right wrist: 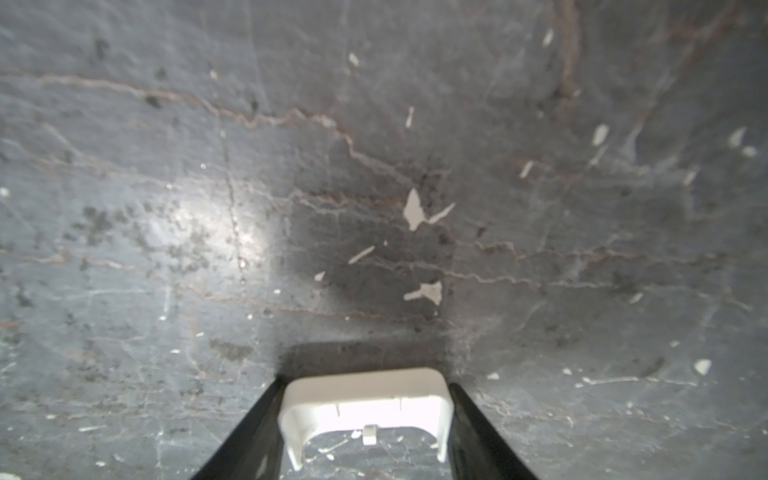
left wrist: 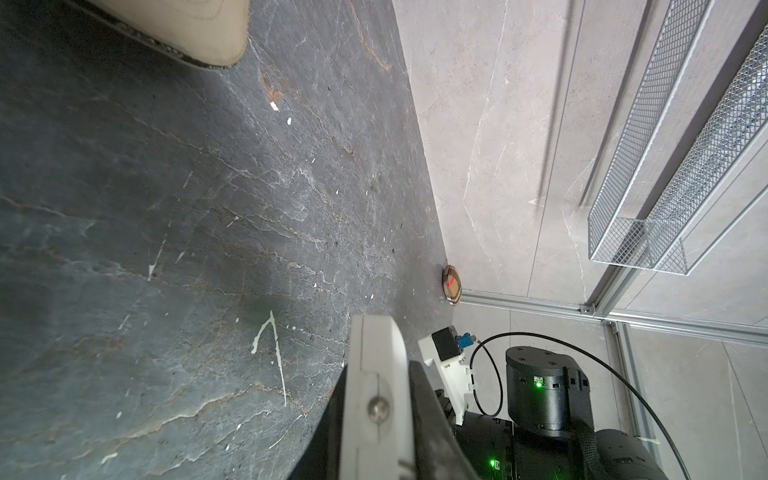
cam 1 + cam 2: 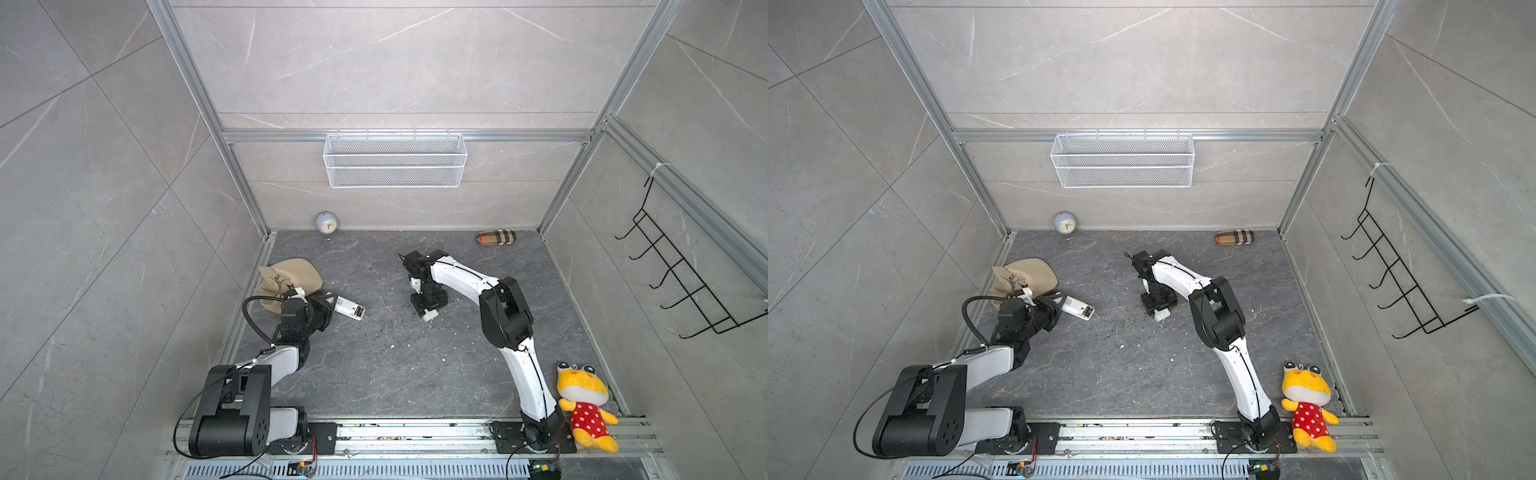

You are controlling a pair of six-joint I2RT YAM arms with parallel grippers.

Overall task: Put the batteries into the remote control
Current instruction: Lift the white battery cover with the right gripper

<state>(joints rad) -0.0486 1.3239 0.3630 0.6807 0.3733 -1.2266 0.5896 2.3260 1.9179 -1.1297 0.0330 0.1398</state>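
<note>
The remote control is a white oblong handset, seen in both top views near the left edge of the tabletop, about halfway along it. It is held with its back up. Its battery compartment is uncovered at the end pointing toward the middle of the tabletop. Inside are what look like the batteries, dark with a reddish-brown fleck and too small to count.

The left gripper is closed tight on the other end of the handset. The left wrist view shows the remote edge-on between the two black fingers. It is raised off the tabletop.

The detachable white back cover is well apart from the remote, near the middle of the tabletop. The right gripper points straight down there, its jaws partly apart and pressed on the two long sides of the cover. White specks lie on the dark stone below.

A beige fabric item lies at the left edge, just behind the left gripper. A round clock stands near the far left corner and a plaid case near the far right corner. A yellow plush frog is at the near right corner. A white wire basket hangs on the back wall, and a black hook rack on the right wall.
</note>
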